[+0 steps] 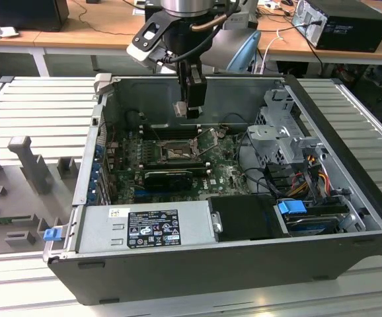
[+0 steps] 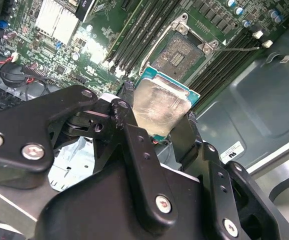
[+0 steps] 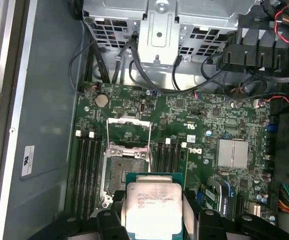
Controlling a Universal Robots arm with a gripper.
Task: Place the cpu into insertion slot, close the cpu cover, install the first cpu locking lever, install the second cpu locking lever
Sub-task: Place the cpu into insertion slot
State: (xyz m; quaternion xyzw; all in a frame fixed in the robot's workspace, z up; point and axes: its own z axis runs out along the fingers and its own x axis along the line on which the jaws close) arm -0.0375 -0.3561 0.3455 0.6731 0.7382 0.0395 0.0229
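Square cpu (image 3: 152, 205), metal top up, in the tool (image 2: 157, 119) — above insertion slot (image 3: 125, 171)

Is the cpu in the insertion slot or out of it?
Out. The pincer holds the cpu above the board, and the insertion slot lies bare.

Fingers (image 3: 191, 207) clamp cpu (image 3: 152, 207) near uncovered insertion slot (image 3: 124, 172).

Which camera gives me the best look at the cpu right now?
The first wrist view: the cpu faces it squarely, held in the gripper. The second wrist view shows it tilted, with glare; the exterior view, a small pale square.
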